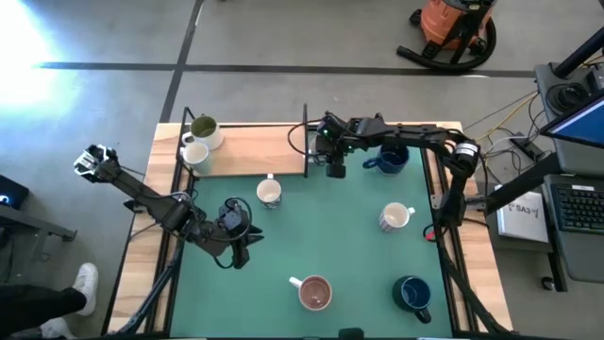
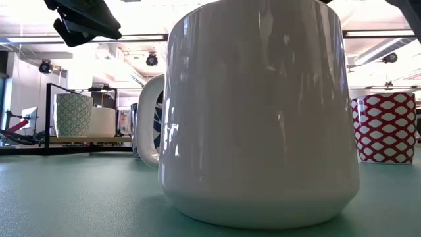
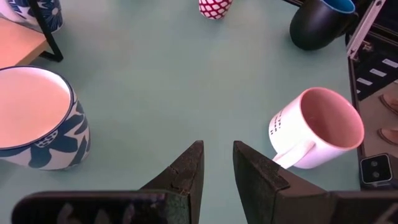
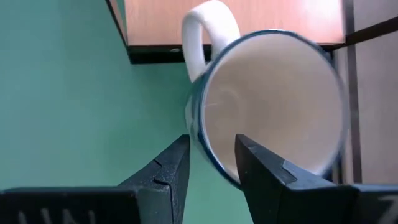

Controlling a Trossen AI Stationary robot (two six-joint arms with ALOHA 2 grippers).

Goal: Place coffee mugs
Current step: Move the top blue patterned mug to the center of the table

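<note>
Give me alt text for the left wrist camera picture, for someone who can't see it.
The left gripper hovers over green table, its dark fingers slightly apart and holding nothing. Around it stand a blue-and-white floral mug, a white mug with pink inside, a dark navy mug and a red-patterned mug.
</note>
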